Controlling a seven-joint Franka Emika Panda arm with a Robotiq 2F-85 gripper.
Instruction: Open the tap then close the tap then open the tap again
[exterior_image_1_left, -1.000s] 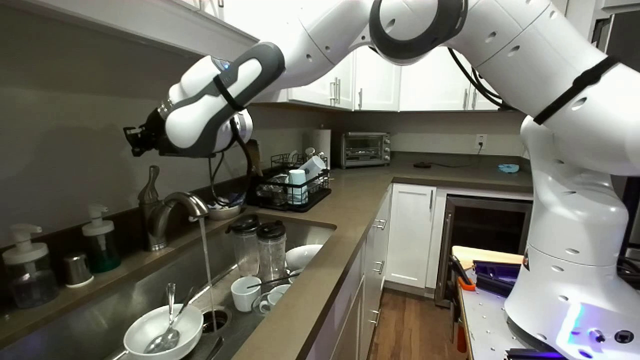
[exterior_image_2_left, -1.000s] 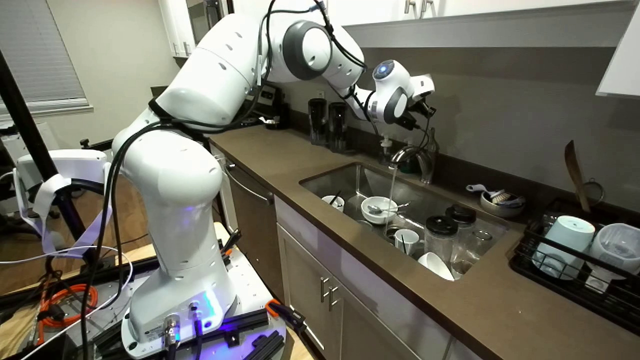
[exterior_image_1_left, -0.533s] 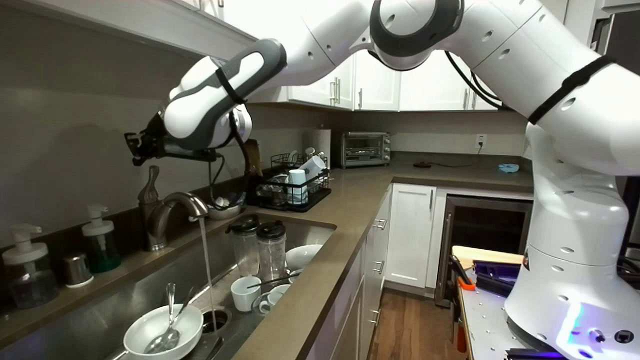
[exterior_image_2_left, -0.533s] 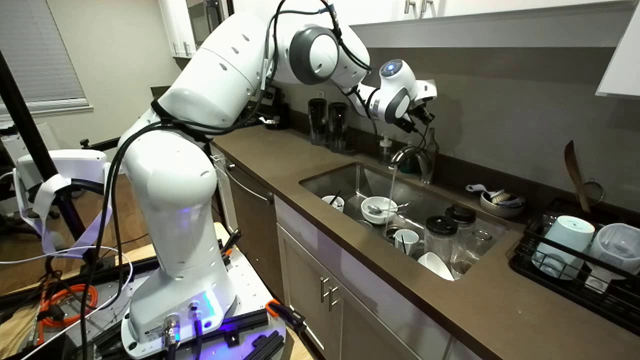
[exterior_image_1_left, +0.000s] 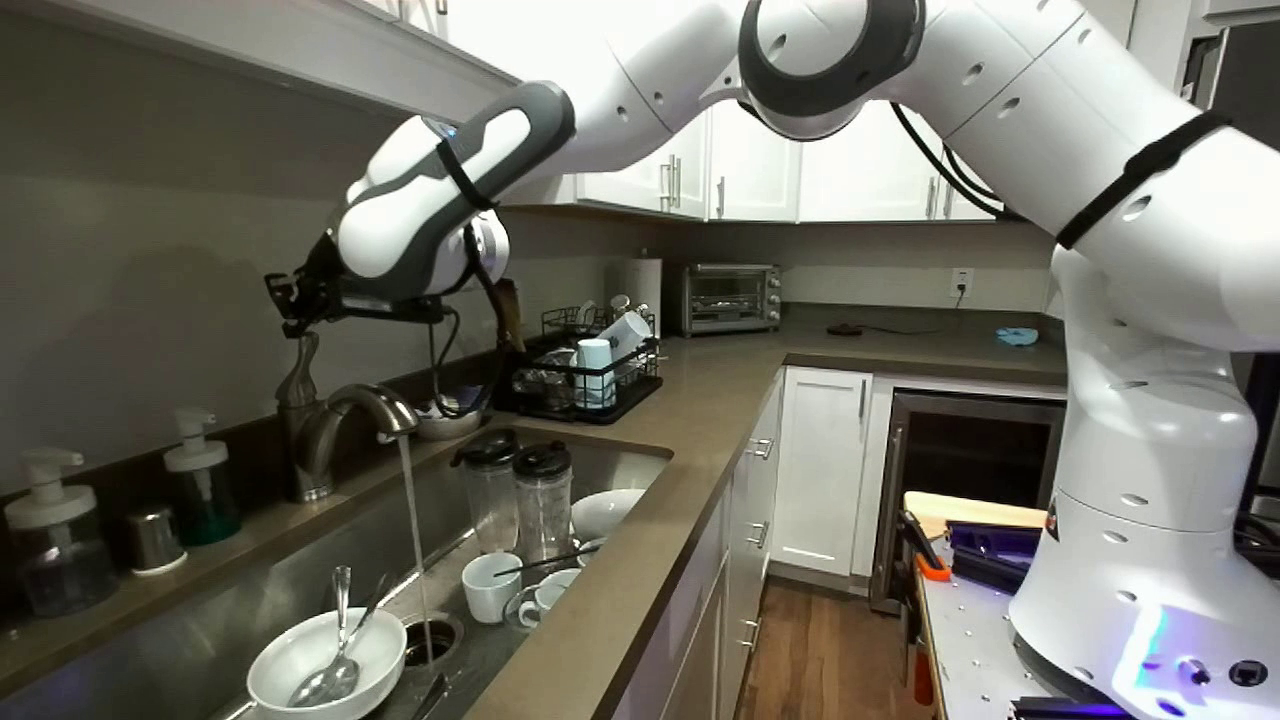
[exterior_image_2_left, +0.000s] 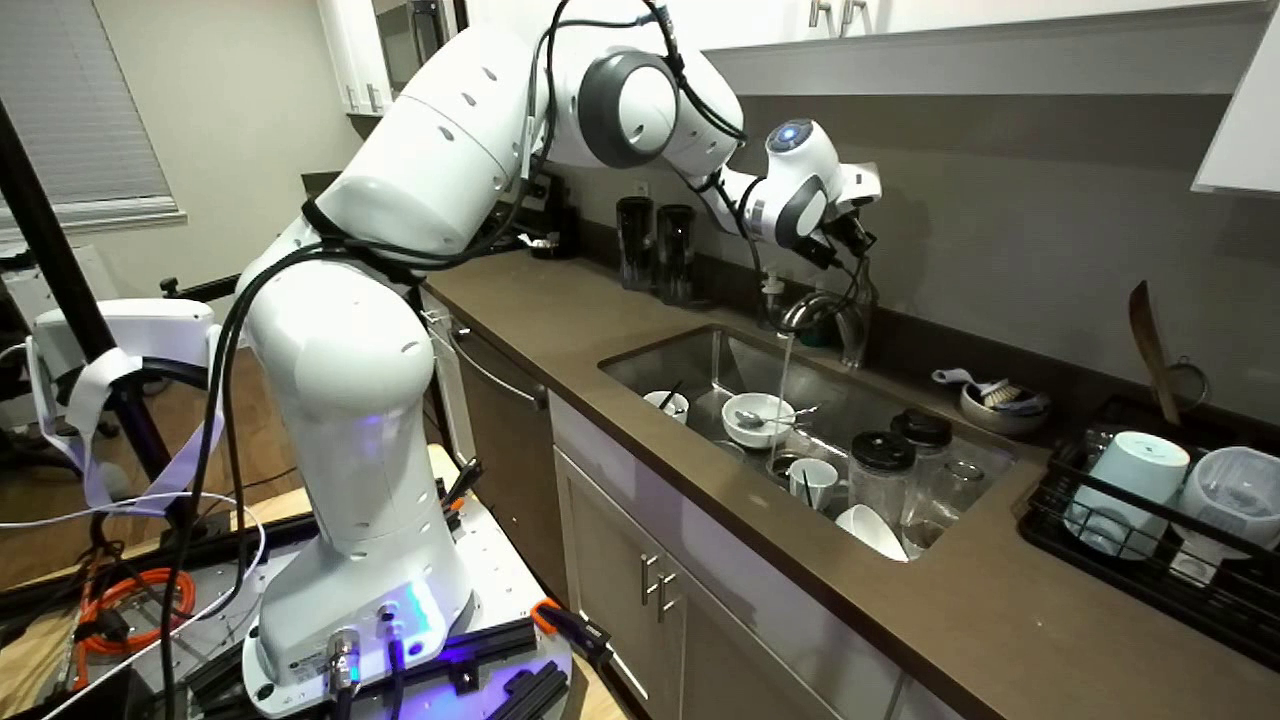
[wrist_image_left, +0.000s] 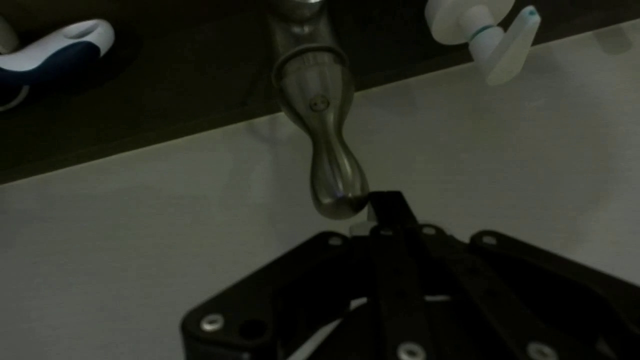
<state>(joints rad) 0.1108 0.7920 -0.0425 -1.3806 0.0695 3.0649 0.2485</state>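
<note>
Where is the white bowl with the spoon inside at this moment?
In an exterior view, that white bowl sits in the sink at lower left, just left of the drain.

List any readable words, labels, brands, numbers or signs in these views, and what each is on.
No text can be read.
Tap handle, wrist view: a round mark, too small to make out.
Toaster oven, in an exterior view: any print is too small to read.

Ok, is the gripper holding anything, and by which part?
Nothing: the gripper is shut beside, not around, the faucet lever handle; whether it touches, I can't tell.
</note>
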